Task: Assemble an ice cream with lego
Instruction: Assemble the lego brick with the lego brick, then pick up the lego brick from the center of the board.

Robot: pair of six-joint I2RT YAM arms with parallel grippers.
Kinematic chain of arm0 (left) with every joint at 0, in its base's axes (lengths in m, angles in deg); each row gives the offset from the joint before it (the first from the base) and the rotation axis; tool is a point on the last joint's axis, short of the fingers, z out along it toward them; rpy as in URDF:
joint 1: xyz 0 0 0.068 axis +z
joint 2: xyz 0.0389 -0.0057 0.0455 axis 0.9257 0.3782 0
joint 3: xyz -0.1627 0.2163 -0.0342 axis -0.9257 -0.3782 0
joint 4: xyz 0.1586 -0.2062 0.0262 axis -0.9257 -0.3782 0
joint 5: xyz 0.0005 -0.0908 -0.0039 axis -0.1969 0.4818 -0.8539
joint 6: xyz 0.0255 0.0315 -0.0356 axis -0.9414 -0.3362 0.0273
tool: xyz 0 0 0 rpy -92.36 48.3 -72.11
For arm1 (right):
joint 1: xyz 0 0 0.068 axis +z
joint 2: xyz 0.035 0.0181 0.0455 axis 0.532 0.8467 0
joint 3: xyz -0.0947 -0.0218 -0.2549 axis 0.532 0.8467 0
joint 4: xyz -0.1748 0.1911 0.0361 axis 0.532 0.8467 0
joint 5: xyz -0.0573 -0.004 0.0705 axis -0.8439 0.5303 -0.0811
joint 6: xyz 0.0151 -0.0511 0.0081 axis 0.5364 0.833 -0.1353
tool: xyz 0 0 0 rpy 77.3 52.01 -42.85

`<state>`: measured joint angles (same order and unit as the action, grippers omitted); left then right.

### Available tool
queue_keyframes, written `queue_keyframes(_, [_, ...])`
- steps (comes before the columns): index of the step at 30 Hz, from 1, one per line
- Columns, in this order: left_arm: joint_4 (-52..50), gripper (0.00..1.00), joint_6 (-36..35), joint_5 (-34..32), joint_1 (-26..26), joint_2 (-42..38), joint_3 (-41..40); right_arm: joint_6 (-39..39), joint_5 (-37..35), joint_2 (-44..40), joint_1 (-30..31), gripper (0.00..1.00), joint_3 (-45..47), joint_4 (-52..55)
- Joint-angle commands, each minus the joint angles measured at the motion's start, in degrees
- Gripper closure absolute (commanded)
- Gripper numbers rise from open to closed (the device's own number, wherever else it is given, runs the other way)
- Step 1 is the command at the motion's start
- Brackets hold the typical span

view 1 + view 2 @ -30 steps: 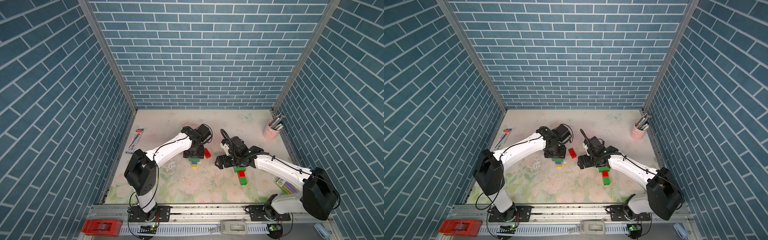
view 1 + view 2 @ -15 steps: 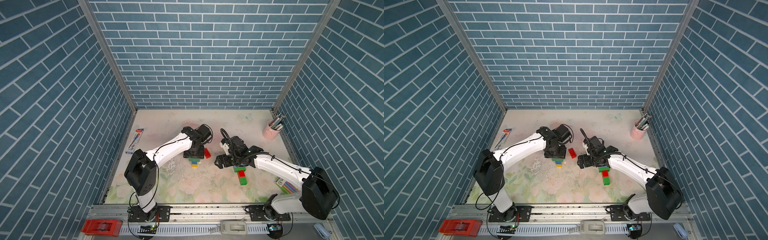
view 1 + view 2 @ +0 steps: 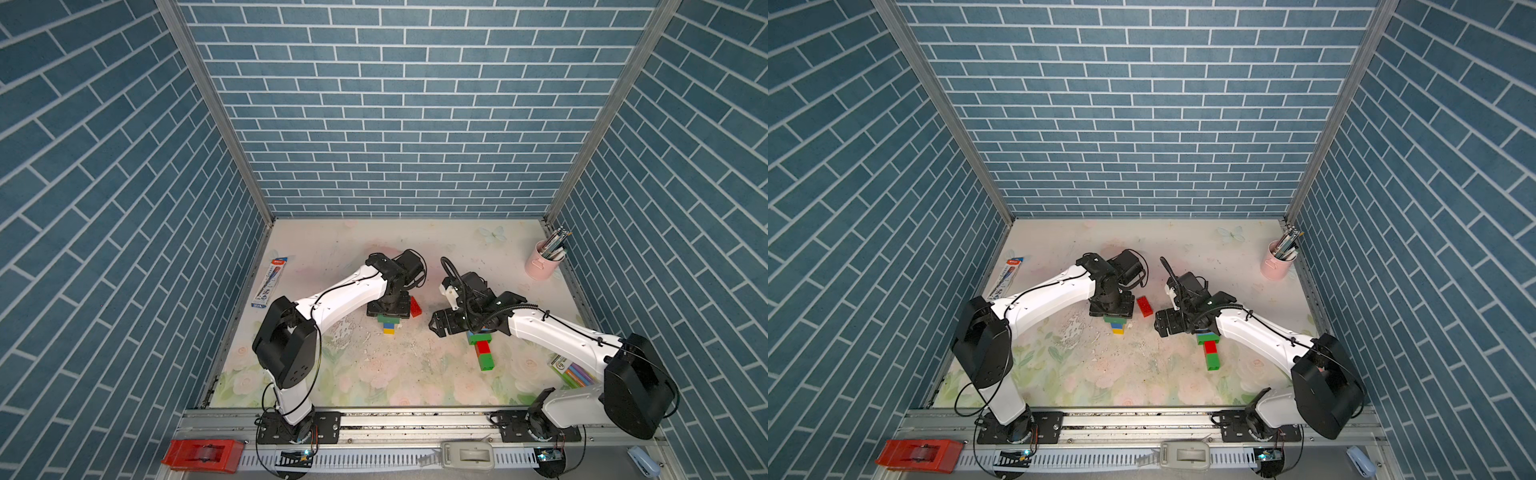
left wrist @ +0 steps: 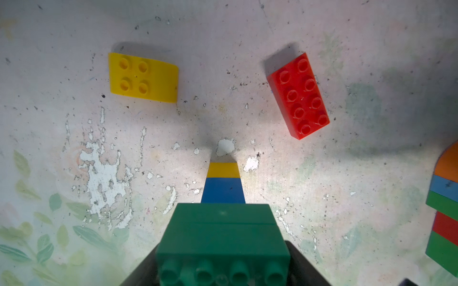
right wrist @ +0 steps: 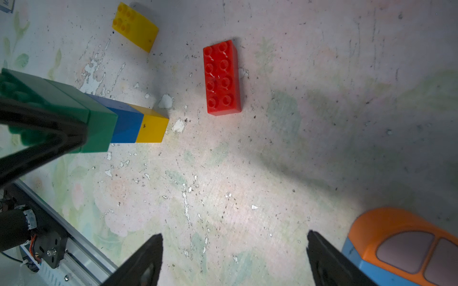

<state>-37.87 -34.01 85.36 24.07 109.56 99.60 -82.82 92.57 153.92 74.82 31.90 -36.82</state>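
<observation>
Barely anything shifts: left end effector [image 4: 223,270] straddles the lego tower [image 4: 224,188] on the counter [image 3: 395,374], grip unclear; right end effector [image 5: 234,236] gapes empty. Withdrawal is best straight up, sparing the red brick [image 3: 1145,306] at its 2 o'clock.

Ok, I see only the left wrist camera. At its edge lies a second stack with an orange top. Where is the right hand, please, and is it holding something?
Observer: The right hand hangs open and empty. In its own wrist view, nothing is between the fingers, and the orange rounded brick is just beside it.
Operator: My view cuts off the other end. Which brick is the last?
Observer: A green brick ends it, right after the red brick. Both top views show this.
Operator: Is anything else standing on that side?
Observer: Yes, a pink cup of pens stands in the far corner on the right arm's side.
</observation>
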Motion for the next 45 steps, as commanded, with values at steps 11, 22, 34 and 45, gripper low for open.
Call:
queue_keyframes(11, [-2.1,0.00,-0.5,-2.7,-0.5,-3.8,2.9,2.4,0.1,4.6,-0.3,0.08,-1.6,-4.4])
queue_keyframes(22, [-2.6,0.00,-0.8,-6.3,2.1,-16.9,-0.4,6.5,-6.8,16.8,0.1,0.09,-9.0,-8.9])
queue_keyframes(34, [3.7,0.00,-3.7,-2.8,10.6,-25.7,-11.7,11.1,-14.2,30.4,3.6,0.10,-19.6,-5.7])
queue_keyframes(45, [9.4,0.00,-4.7,0.2,13.7,-26.7,-17.7,13.7,-23.9,29.6,0.3,0.11,-19.3,3.5])
